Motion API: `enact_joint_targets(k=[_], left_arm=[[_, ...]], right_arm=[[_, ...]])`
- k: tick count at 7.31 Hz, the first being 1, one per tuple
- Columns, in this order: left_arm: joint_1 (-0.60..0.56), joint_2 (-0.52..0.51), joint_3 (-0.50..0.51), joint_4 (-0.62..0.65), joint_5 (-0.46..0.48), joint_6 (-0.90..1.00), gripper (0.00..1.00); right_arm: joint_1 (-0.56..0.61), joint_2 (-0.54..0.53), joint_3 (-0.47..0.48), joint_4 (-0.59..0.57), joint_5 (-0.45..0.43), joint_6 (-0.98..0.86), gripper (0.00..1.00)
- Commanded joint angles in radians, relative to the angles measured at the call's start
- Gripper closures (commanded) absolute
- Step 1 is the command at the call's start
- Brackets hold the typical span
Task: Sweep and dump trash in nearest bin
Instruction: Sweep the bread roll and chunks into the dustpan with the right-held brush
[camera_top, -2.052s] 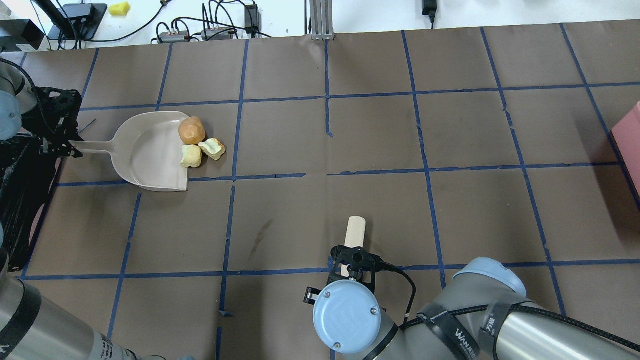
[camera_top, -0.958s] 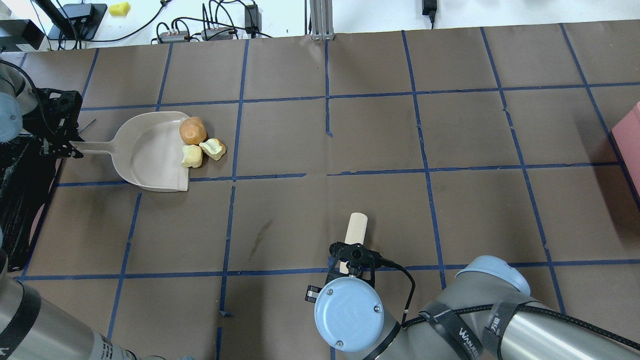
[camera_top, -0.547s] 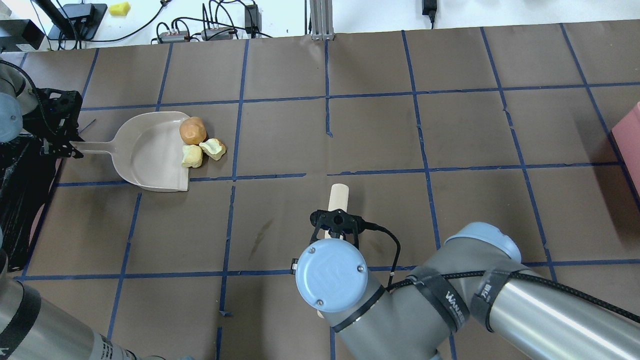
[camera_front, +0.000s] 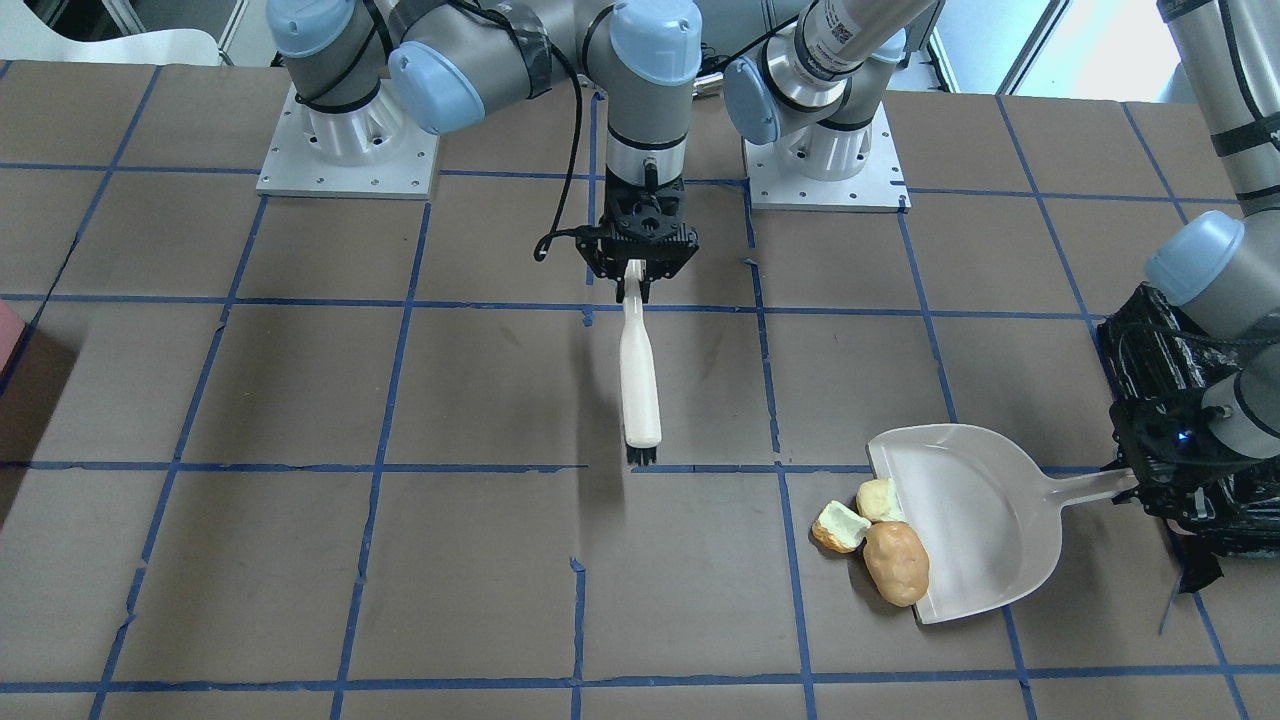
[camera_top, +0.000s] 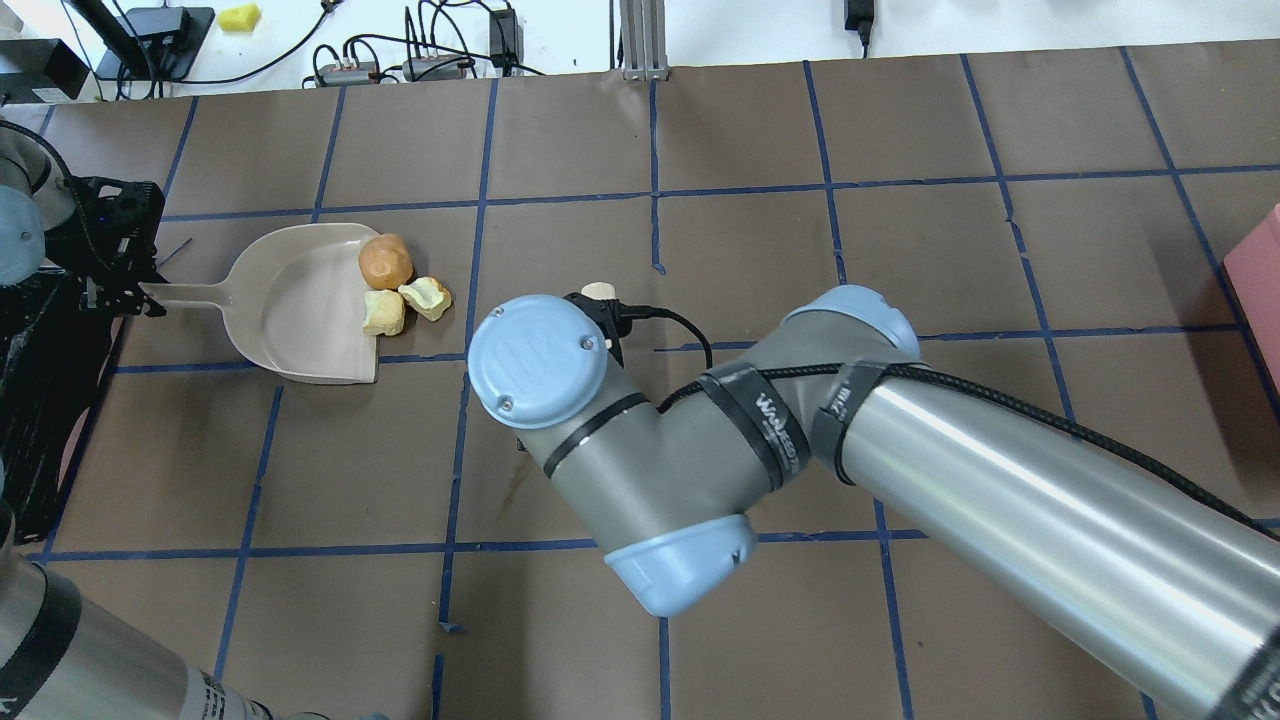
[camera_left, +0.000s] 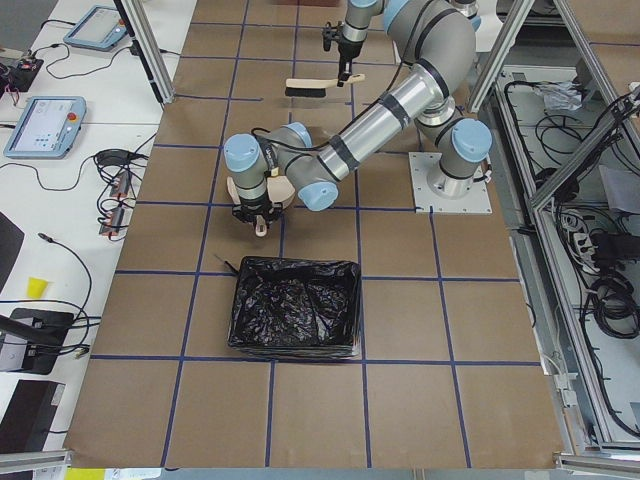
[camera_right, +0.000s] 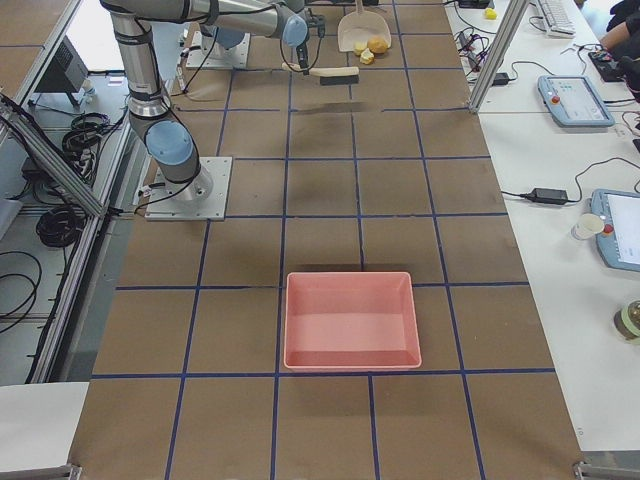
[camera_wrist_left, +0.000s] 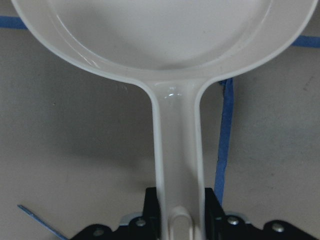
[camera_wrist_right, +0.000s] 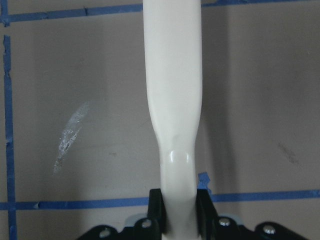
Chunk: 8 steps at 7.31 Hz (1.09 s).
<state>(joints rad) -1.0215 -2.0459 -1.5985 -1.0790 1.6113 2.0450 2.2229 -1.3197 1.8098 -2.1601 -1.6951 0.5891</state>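
Now the trash (camera_front: 895, 562) sits lower right of the right gripper's (camera_front: 640, 285) clamped brush (camera_front: 638, 370), at the lip of the dustpan (camera_front: 985, 510) the left gripper (camera_wrist_left: 181, 210) grips.

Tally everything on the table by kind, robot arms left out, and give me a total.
orange-brown lump: 1
cream chunks: 2
dustpan: 1
brush: 1
black-lined bin: 1
pink bin: 1
Total: 7
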Motion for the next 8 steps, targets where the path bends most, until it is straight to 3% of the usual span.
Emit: enact_joint_targets(k=[1,5,8], left_arm=[[0.001,0.003,-0.003,0.004,0.002,0.01,0.94],[-0.003,0.0,-0.011,0.004,0.001,0.006,0.93],[-0.005,0.0,-0.014,0.005,0.001,0.003,0.93]], right_arm=[[0.003,0.135,-0.223,0.107,-0.009,-0.051,0.9],[0.026,0.362,-0.487,0.105,0.029,-0.048,0.89],[0.032,0.445,-0.567,0.094,0.029,-0.06,0.89]])
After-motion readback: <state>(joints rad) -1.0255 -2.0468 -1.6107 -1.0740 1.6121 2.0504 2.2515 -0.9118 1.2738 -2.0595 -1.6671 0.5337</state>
